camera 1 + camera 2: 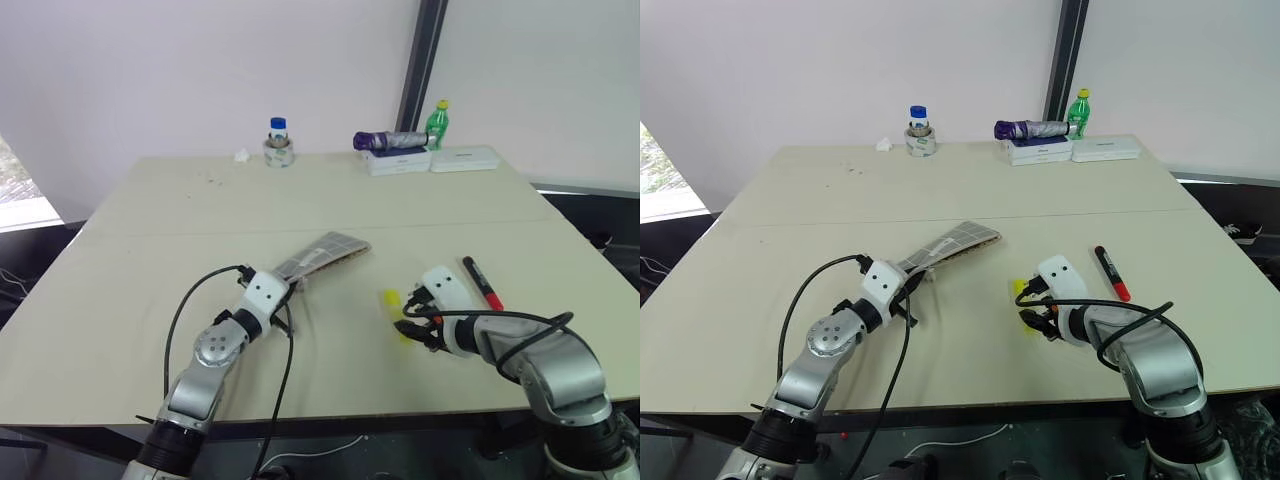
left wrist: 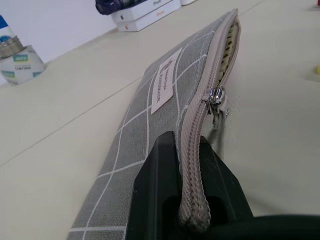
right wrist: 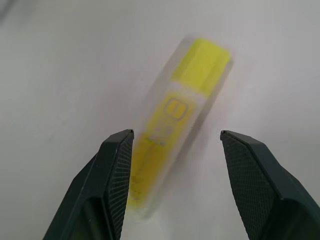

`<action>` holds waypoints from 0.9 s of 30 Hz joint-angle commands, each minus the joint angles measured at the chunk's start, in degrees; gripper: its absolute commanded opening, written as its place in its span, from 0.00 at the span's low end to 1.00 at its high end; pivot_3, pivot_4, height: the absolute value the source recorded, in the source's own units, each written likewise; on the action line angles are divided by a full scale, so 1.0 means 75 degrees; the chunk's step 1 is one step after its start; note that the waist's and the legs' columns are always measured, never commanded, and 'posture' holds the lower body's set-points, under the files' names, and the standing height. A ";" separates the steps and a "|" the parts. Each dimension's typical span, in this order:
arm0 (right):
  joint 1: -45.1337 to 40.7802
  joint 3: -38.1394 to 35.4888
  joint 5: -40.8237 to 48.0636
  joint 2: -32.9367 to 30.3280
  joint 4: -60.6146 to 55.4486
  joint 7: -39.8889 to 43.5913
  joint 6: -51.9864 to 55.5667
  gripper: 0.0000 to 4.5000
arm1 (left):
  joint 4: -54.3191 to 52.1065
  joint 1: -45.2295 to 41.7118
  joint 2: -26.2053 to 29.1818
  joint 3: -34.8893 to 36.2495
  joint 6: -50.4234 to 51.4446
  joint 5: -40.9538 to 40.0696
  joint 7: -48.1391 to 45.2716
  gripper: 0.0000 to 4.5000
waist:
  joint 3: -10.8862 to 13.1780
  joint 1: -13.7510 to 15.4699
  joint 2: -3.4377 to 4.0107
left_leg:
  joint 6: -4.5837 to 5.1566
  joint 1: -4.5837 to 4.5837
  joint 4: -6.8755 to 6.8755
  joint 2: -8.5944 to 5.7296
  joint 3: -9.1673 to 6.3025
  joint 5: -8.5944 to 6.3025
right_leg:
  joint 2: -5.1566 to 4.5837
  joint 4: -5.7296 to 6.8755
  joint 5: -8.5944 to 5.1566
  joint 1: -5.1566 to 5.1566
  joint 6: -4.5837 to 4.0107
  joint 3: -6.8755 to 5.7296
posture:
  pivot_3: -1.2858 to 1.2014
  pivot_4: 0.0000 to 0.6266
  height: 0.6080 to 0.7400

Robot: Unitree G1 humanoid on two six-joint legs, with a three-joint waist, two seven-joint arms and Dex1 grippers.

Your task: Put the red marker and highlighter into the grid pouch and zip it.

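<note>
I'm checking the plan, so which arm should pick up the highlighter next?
The right. Its pincer is open, with the highlighter lying between its fingers on the table. The left pincer is shut on the grid pouch.

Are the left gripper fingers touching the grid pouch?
Touching. In the left wrist view, the two black fingers pinch the zipper edge of the grid pouch between them.

1. Your left gripper (image 2: 192, 200) reaches forward and a little rightward, roughly level, its two black fingers (image 2: 155, 190) clamped tight together.
2. Your right gripper (image 3: 175, 165) tilts downward toward the left, its fingers (image 3: 117, 170) spread well apart and gripping nothing.
</note>
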 commanded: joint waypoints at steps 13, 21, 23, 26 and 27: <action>-0.0089 0.0306 0.0153 0.0293 -0.0228 -0.1021 0.0754 0.33 | -0.0284 0.0084 -0.0073 0.0031 -0.0267 -0.0051 -0.0184 0.00 | -0.0001 -0.0004 -0.0001 | 0.0000 0.0002 -0.0001 0.0000 -0.0001 0.0000 | 0.0000 -0.0001 0.0000 0.0004 0.0001 -0.0001 | 0.52 0.24 1.00; -0.1118 -0.0155 0.0820 -0.0924 -0.0279 -0.0013 0.0256 0.19 | -0.0325 0.0060 -0.0061 0.0051 -0.0366 -0.0048 -0.0222 0.00 | 0.0000 -0.0032 -0.0002 | 0.0001 0.0000 0.0000 -0.0005 -0.0002 0.0000 | -0.0002 -0.0010 -0.0001 0.0006 0.0002 -0.0004 | 0.52 0.24 1.00; -0.1386 -0.0363 0.1095 -0.1117 -0.0314 0.0250 0.0332 0.19 | -0.0322 0.0034 -0.0077 0.0063 -0.0387 -0.0063 -0.0231 0.00 | 0.0000 -0.0028 -0.0002 | 0.0001 0.0001 -0.0007 -0.0001 -0.0002 0.0000 | 0.0004 -0.0015 -0.0001 0.0005 0.0001 -0.0005 | 0.52 0.24 1.00; -0.1634 -0.0484 0.1337 -0.1185 -0.0340 0.0345 0.0447 0.19 | -0.0325 0.0011 -0.0097 0.0076 -0.0400 -0.0072 -0.0252 0.00 | 0.0000 -0.0013 -0.0002 | 0.0004 -0.0001 -0.0014 0.0006 -0.0003 -0.0002 | 0.0004 -0.0034 -0.0001 0.0011 0.0001 -0.0011 | 0.52 0.24 1.00; -0.1673 -0.0461 0.1364 -0.1174 -0.0331 0.0319 0.0470 0.19 | -0.0322 0.0008 -0.0109 0.0078 -0.0416 -0.0083 -0.0258 0.00 | 0.0000 -0.0011 -0.0002 | 0.0006 -0.0001 -0.0014 0.0006 -0.0003 -0.0003 | 0.0004 -0.0044 0.0000 0.0018 0.0002 -0.0013 | 0.52 0.24 1.00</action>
